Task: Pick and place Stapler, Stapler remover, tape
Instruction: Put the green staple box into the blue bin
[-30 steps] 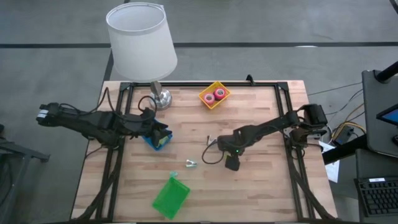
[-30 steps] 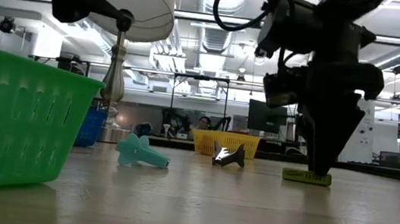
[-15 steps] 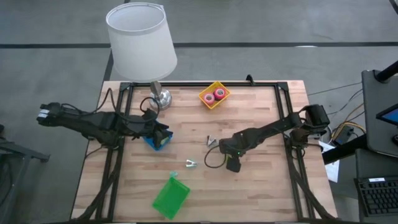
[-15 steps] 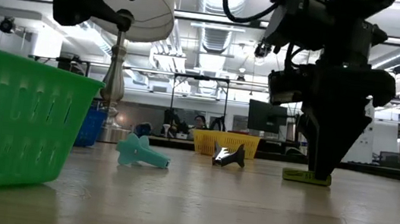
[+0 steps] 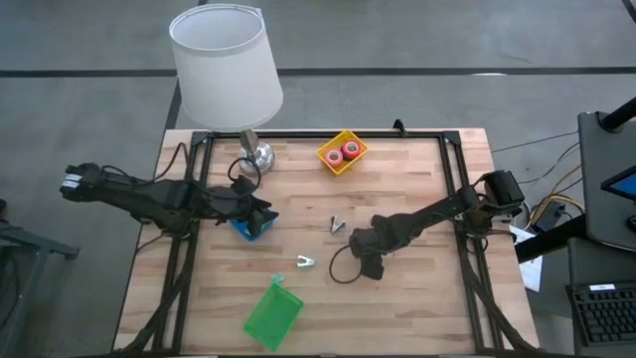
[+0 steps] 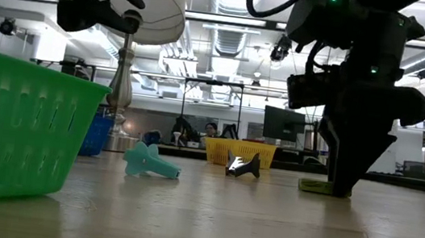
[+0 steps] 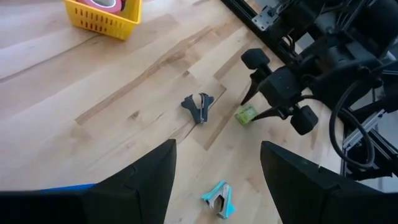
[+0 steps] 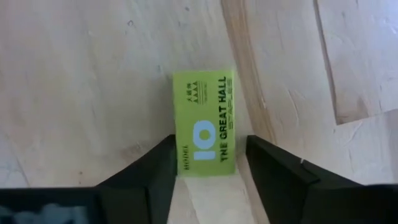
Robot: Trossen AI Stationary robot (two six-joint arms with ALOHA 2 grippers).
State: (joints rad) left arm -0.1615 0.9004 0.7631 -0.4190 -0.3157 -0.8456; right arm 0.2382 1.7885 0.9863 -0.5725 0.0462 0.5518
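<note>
My right gripper (image 8: 208, 142) points down at the table's middle, open. Its fingers stand on either side of a lime-green staples box (image 8: 204, 124) that lies flat on the wood (image 5: 374, 261). A dark staple remover (image 5: 338, 225) and a teal one (image 5: 305, 262) lie on the table to the left of the box. Pink and red tape rolls (image 5: 343, 152) sit in the yellow basket (image 5: 328, 159). My left gripper (image 7: 217, 149) is open and holds nothing, above the blue basket (image 5: 244, 227). No stapler shows. My right gripper comes at the staples box from above, one finger (image 8: 155, 168) along each long side of its near end (image 8: 202, 165). The box lies flat on the table. Whether the fingers touch it, I cannot tell.
A green basket (image 5: 272, 313) stands near the table's near edge. A lamp with a white shade (image 5: 224, 65) stands on its metal foot (image 5: 258, 157) at the far left. A black frame (image 5: 328, 135) runs around the table. Bare wood lies to the right of the box.
My right gripper has turned a little over the staples box, and its cable loop now hangs out toward the teal remover. The box has stayed in place.
</note>
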